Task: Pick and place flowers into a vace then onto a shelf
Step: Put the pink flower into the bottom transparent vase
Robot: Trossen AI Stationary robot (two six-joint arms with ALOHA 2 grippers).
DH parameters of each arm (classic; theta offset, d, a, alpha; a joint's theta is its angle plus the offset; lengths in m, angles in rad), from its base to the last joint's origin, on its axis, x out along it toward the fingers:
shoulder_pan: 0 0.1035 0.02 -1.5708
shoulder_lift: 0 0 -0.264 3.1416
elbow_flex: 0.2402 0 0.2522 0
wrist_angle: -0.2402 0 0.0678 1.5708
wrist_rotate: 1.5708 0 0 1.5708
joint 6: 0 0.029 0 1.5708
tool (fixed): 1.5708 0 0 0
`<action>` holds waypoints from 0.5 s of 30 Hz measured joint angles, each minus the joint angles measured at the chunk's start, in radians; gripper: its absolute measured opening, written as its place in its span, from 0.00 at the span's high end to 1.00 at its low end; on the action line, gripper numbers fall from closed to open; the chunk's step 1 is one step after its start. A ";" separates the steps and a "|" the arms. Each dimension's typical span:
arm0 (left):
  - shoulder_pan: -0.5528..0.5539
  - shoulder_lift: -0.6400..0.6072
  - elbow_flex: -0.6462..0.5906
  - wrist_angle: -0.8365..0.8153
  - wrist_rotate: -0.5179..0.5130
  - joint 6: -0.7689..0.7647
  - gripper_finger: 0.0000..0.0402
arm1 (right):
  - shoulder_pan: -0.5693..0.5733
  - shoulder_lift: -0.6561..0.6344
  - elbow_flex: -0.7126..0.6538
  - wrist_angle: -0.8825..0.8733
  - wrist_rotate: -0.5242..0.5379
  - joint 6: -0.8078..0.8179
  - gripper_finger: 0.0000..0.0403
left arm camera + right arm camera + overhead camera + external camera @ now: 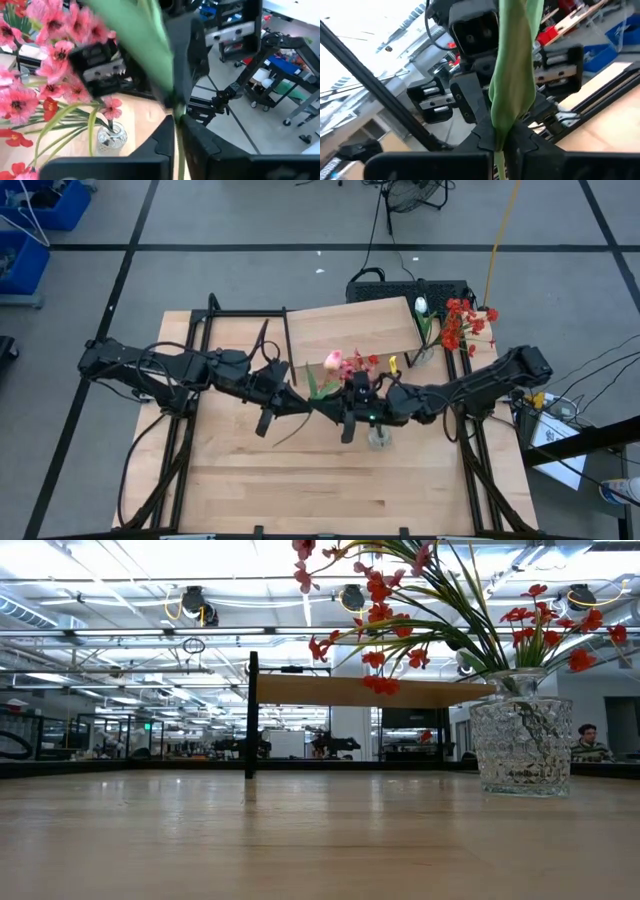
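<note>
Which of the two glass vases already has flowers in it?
The vase by the shelf, at the table's far right, holding red flowers. The other vase stands flowerless below the two grippers.

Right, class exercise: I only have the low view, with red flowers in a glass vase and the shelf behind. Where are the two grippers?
Observer: Out of your view. From overhead, both arms meet above the middle of the table.
Operator: Is the left gripper carrying anything?
Observer: Yes, the left gripper is shut on a green stem.
Operator: And the right?
Observer: The right gripper is shut on a green stem too. Overhead, a pink spray sits between the arms.
</note>
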 joint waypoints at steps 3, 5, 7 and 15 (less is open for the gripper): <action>-0.001 0.000 0.000 -0.011 0.000 -0.012 0.82 | 0.010 -0.026 0.000 -0.011 0.005 -0.017 0.99; 0.000 0.000 0.000 -0.020 -0.001 -0.028 0.75 | 0.017 -0.048 0.000 -0.033 0.016 -0.027 0.99; 0.000 0.000 0.000 -0.043 -0.004 -0.045 0.67 | 0.033 -0.072 0.000 -0.077 0.057 -0.047 0.99; 0.000 0.000 0.000 -0.284 -0.128 -0.055 0.37 | 0.153 -0.202 0.000 -0.218 0.254 -0.190 1.00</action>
